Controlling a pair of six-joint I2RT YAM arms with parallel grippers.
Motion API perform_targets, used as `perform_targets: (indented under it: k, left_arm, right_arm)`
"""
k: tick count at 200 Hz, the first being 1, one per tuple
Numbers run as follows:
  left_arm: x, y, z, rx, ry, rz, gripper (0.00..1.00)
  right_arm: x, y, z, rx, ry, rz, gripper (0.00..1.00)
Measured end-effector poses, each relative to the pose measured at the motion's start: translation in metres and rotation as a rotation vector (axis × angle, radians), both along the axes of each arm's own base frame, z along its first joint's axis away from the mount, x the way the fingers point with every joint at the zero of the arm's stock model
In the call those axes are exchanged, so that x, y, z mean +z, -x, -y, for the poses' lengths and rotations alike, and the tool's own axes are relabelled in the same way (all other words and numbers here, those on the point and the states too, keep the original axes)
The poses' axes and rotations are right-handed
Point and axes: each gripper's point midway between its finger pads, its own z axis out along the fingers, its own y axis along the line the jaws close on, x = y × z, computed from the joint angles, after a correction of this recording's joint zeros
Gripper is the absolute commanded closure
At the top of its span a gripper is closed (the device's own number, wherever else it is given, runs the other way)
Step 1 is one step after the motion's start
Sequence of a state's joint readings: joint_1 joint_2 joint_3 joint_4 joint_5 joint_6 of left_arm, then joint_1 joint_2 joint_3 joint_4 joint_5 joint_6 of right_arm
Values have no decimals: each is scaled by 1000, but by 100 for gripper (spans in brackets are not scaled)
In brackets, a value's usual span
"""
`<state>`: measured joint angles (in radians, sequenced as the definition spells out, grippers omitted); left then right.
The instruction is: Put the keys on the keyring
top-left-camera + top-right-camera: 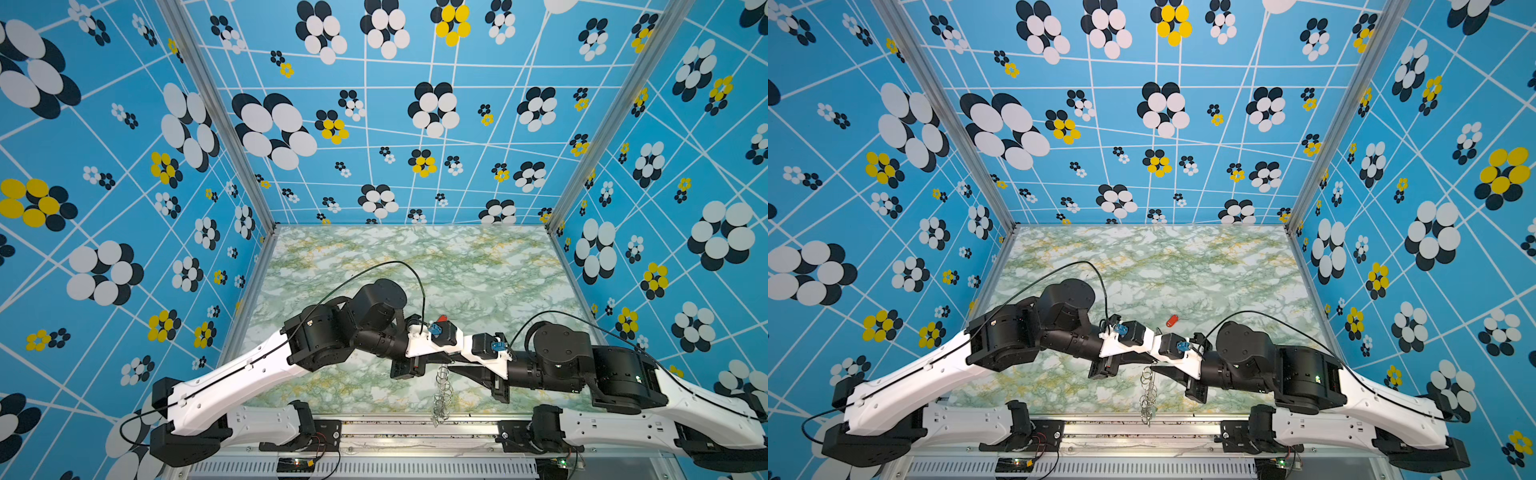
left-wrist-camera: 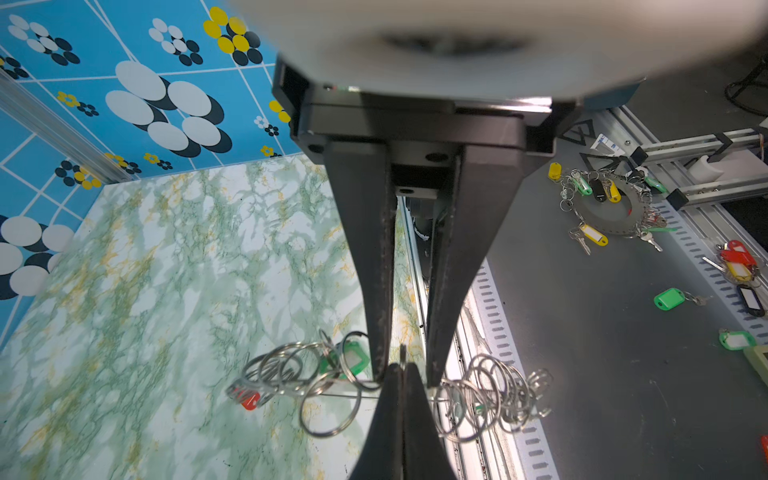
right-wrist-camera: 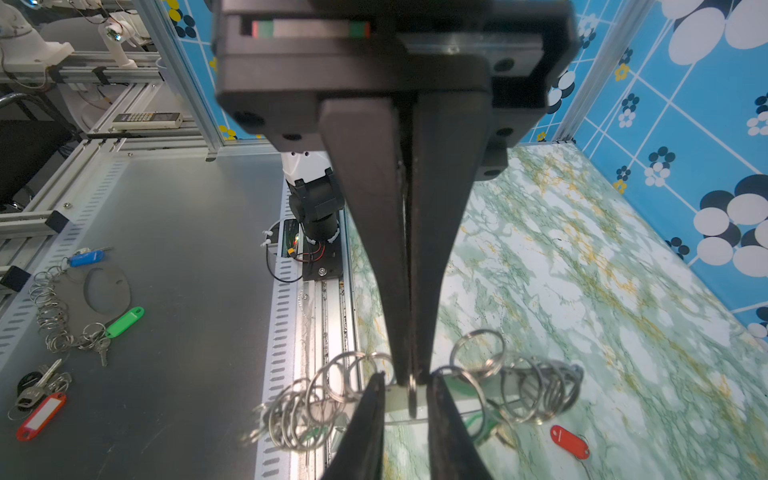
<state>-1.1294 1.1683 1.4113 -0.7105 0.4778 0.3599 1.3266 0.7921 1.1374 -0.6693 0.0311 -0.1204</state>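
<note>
Scattered on a grey bench (image 2: pixel 582 353) past the table edge: spare tagged keys (image 2: pixel 669 298). Lying flat on the marbled table (image 1: pixel 1225 266), just behind the two wrists: the red-tagged key (image 1: pixel 1172 320). Held edge-on between the arms, over the front rail (image 1: pixel 1100 429): the keyring (image 1: pixel 1148 390), green tag (image 2: pixel 351 361) among its rings. Left gripper (image 2: pixel 405 376) clamped on its plate; right gripper (image 3: pixel 410 380) seemingly closing on one wire ring, though blurred. Forearms angled inward, tips meeting.

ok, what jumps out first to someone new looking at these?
Loud blue flower-print walls around the marbled table. At its front middle the left hand grips the keyring and the right hand is closing on it, wire rings dangling. A red tag lies loose on the table beyond them.
</note>
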Motion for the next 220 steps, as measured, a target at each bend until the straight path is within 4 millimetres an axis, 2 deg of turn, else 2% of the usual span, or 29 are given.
perform_targets:
  k: [52, 96, 118, 136, 152, 182, 220]
  left_arm:
    - [1, 0, 0, 0, 5, 5, 100]
    - [4, 0, 1, 3, 17, 9, 100]
    - [12, 0, 4, 8, 48, 20, 93]
    - [19, 0, 3, 12, 85, 29, 76]
    - [26, 1, -1, 26, 113, 27, 69]
    - [43, 2, -10, 59, 203, 29, 67]
    - [35, 0, -9, 104, 274, -30, 69]
  right_arm:
    - [-1, -1, 1, -11, 2, -5, 100]
    - [2, -2, 3, -17, -15, 5, 100]
    - [9, -2, 6, -23, -56, 13, 100]
    - [14, -3, 9, -32, -83, 15, 100]
    - [14, -5, 13, -53, -89, 15, 100]
    - [12, -7, 20, -78, -114, 20, 100]
    - [25, -6, 29, -84, -222, 28, 100]
